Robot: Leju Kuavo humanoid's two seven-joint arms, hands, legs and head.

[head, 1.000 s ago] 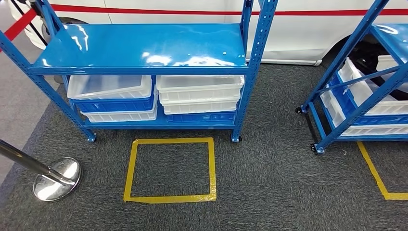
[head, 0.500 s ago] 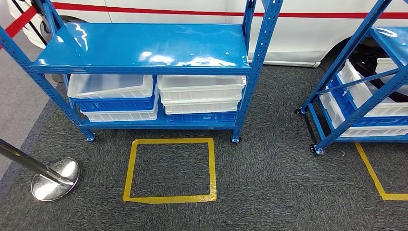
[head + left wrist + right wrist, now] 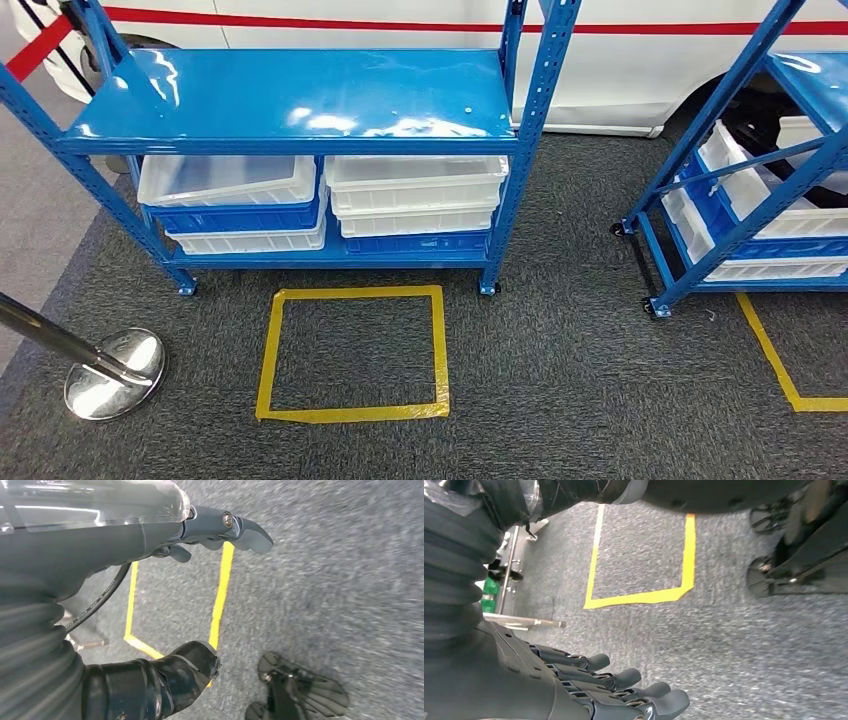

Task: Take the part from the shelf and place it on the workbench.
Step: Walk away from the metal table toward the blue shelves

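Head view. A blue steel shelf rack (image 3: pixel 300 100) stands at 12 o'clock, its glossy top board bare. Beneath it sit stacked white and blue plastic trays (image 3: pixel 325 205), in two piles side by side. No part is plain to see; I judge it lies in one of those trays, or in the second blue rack (image 3: pixel 760 170) at 2 o'clock, which carries more trays. I cannot tell which. A yellow tape square (image 3: pixel 352 352) marks the dark grey carpet (image 3: pixel 560 380) just in front of the near rack, at 12 o'clock. A chrome stanchion base (image 3: pixel 110 372) sits at 9 o'clock. A white vehicle body with a red stripe (image 3: pixel 400 20) stands behind the rack. No workbench here.

Left wrist view. The left hand (image 3: pixel 210 535) hangs over the carpet and yellow tape, fingers apart, holding nothing.

Right wrist view. The right hand (image 3: pixel 589 685) hangs likewise, fingers fairly straight and close to one another, nothing in them.

Step in hand, as I judge it: the approach, task barely begun. To do it well, stand square inside the tape square, settle before lifting an arm, and find the part first. The low shelf gap looks tight, so a reach should go in level under the top board.
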